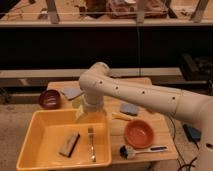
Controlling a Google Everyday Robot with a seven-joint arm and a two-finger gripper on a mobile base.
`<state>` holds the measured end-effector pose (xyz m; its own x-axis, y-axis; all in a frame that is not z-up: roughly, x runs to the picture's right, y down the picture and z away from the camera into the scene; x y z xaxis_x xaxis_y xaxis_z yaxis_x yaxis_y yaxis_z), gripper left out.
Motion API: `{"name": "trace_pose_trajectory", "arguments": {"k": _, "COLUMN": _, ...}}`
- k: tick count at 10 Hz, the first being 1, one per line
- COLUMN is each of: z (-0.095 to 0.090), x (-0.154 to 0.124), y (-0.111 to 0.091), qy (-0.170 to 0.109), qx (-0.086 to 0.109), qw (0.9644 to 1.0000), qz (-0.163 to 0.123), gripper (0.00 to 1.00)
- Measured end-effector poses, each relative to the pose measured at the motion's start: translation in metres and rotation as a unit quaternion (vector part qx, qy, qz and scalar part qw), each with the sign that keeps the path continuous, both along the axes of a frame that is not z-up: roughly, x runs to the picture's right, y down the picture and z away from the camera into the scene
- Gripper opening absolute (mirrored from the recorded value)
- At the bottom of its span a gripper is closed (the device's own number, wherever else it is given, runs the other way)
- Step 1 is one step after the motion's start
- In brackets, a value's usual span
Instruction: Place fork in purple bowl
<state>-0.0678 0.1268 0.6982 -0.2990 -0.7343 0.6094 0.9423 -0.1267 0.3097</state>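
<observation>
The fork [91, 142] is a slim silvery piece lying flat in the yellow tub [37, 150], tines toward the back. The purple bowl [50, 98] sits on the table's left end, just behind the tub's back left corner, with nothing visible in it. My white arm reaches in from the right and bends down at its elbow. My gripper [90, 117] hangs over the tub's back rim, a short way above and behind the fork. Its jaws stand open and hold nothing.
A brown block [69, 144] lies in the tub left of the fork. On the wooden table [150, 100] are an orange bowl [138, 133], a black-handled brush [135, 150], a blue sponge [129, 109], a yellow item [120, 116] and a grey cloth [72, 92]. Dark shelving stands behind.
</observation>
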Motion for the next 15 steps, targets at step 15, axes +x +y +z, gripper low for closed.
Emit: {"name": "trace_pose_trajectory", "arguments": {"k": 15, "z": 0.065, "x": -0.005, "y": 0.072, "qy": 0.004, "qx": 0.014, "qw": 0.9999, "qz": 0.005, "gripper": 0.74}}
